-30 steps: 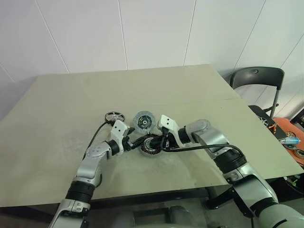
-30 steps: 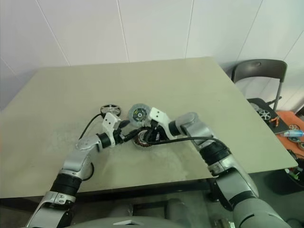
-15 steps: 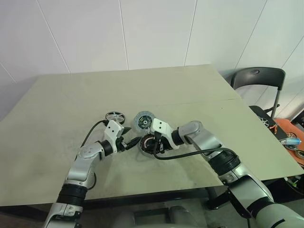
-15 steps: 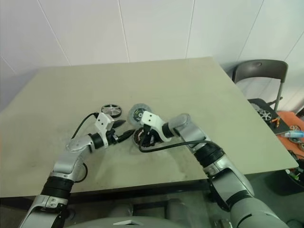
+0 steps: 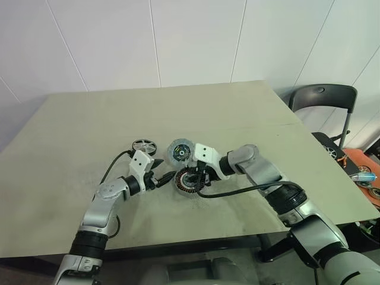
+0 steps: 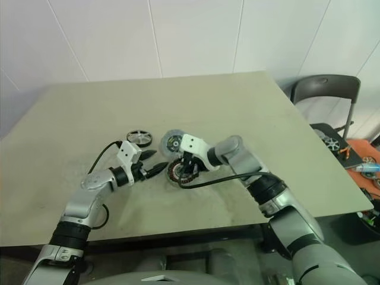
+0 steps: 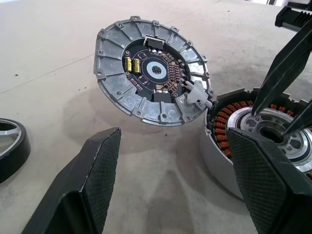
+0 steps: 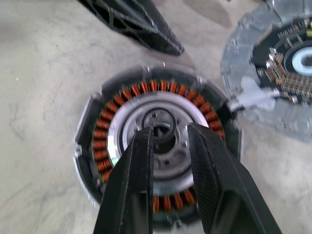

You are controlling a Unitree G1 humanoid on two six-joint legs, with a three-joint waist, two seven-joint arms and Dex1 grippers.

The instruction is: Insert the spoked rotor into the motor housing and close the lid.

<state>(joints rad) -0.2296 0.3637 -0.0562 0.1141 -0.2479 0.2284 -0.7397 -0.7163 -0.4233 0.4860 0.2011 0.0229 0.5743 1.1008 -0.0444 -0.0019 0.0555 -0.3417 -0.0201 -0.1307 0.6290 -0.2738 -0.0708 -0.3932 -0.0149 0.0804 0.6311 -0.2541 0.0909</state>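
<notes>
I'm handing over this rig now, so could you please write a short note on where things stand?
Left gripper: open, empty, beside the motor housing.
Right gripper: fingers nearly closed, tips over the housing's hollow centre, holding nothing visible.
Lid: tilted open against the housing's edge, circuit side showing.
Spoked rotor: on the table, apart from the housing.
Done: nothing inserted.
Left: fetch rotor, seat it, close lid.

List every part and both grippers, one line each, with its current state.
motor housing: on the table, open, coils exposed, no rotor inside.
lid: open, tilted up beside the housing, circuit side showing.
spoked rotor: lying on the table, apart, not inserted.
left gripper: jaws open, empty, beside the housing.
right gripper: jaws narrowly apart, over the housing's centre.
</notes>
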